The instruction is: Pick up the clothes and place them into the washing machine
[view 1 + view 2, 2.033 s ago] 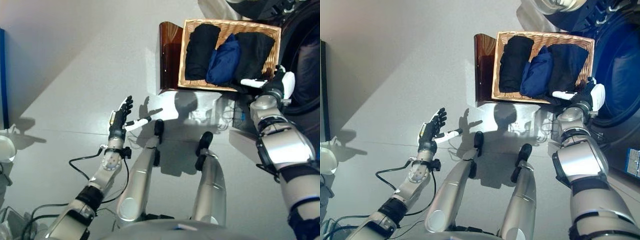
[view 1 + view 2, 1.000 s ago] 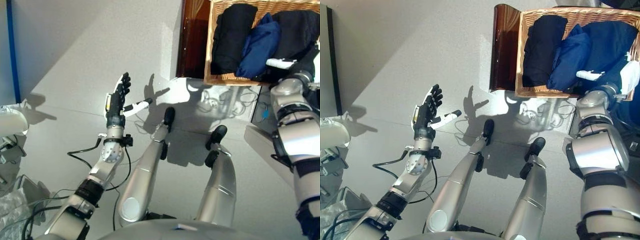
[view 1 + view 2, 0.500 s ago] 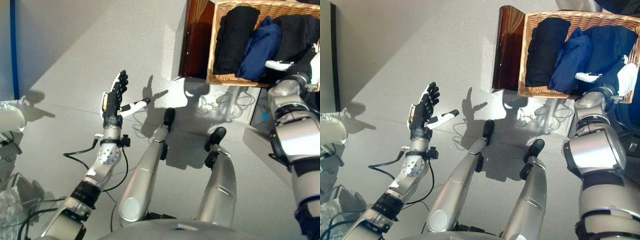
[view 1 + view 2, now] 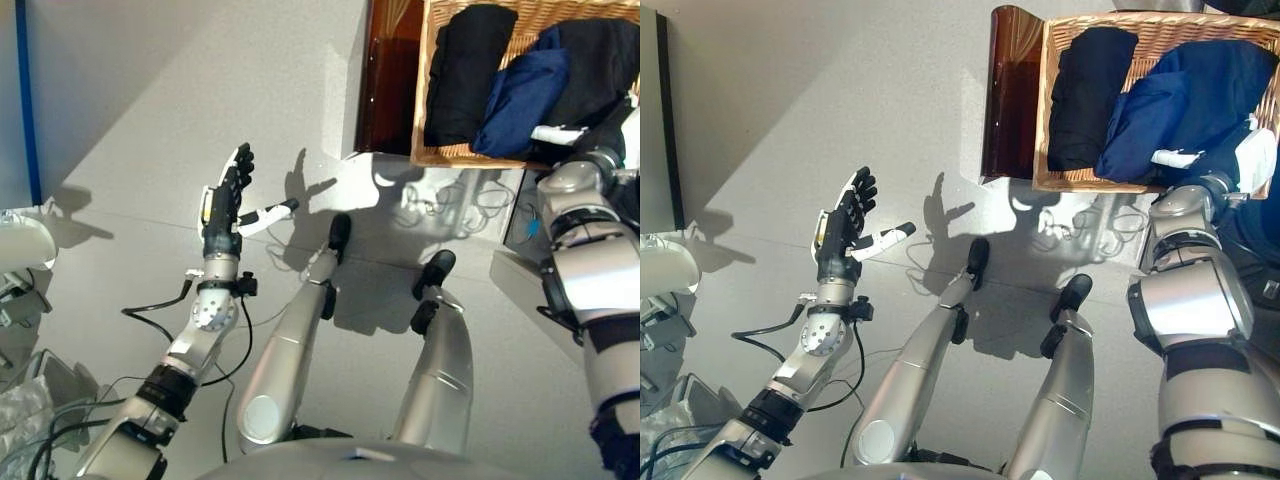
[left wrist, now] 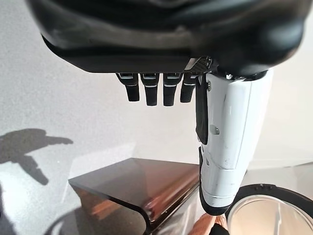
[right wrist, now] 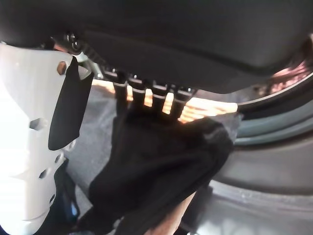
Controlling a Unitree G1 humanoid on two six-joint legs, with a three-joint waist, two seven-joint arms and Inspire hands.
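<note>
Black garment (image 6: pixel 161 171) under open right hand (image 4: pixel 612 125) at wicker basket's (image 4: pixel 1042 130) 5 o'clock corner; lift advised straight up (snag risk). Left hand (image 4: pixel 224 205) held spread, empty.

The left hand (image 4: pixel 222 205) is hovering with fingers straight and thumb spread, arm stretched forward. The right hand (image 4: pixel 1230 160) is reaching forward, its fingers open over dark cloth (image 6: pixel 161 166).

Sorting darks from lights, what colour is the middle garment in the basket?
Dark navy blue; the middle garment shows best in the right eye view, between two black ones.
</note>
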